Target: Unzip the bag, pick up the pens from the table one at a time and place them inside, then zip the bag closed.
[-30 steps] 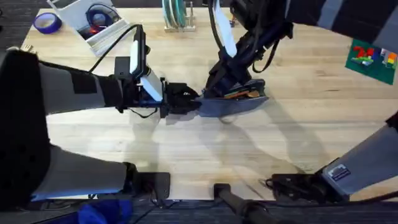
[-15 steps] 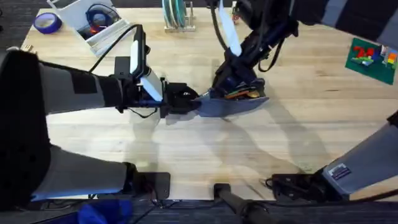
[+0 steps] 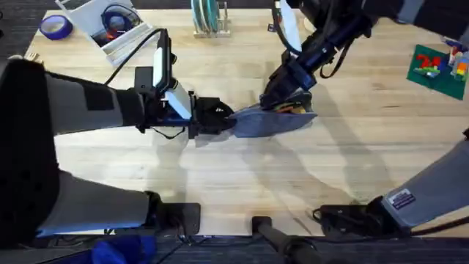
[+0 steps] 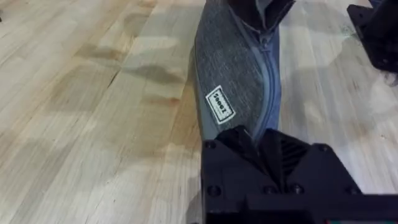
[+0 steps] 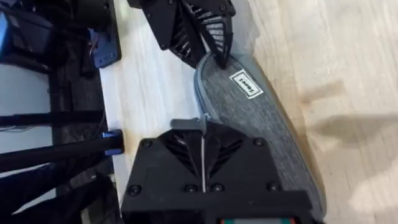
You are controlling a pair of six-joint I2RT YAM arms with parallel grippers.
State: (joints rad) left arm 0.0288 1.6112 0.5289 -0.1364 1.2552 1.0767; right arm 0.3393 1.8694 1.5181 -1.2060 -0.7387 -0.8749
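The grey-blue bag (image 3: 267, 122) lies mid-table on the light wood table (image 3: 220, 183). My left gripper (image 3: 229, 119) is shut on the bag's left end; the left wrist view shows its fingers pinching the fabric (image 4: 239, 74) beside the white label. My right gripper (image 3: 276, 97) is over the bag's top edge near its middle, shut on the grey zipper pull (image 5: 188, 125). The zipper (image 4: 268, 74) looks closed along the stretch nearest my left gripper. An orange pen (image 3: 294, 108) peeks from the gap still open at the right end. The dark pen is hidden.
A white box (image 3: 110, 29) with coiled cable inside, and a loose blue tape roll (image 3: 55, 27), sit at the back left. A disc rack (image 3: 209, 18) stands at the back centre. A green plate with bricks (image 3: 438, 67) lies far right.
My right gripper has slid rightward along the bag's top edge with the zipper pull. The open gap showing orange has shrunk. The left gripper has held still.
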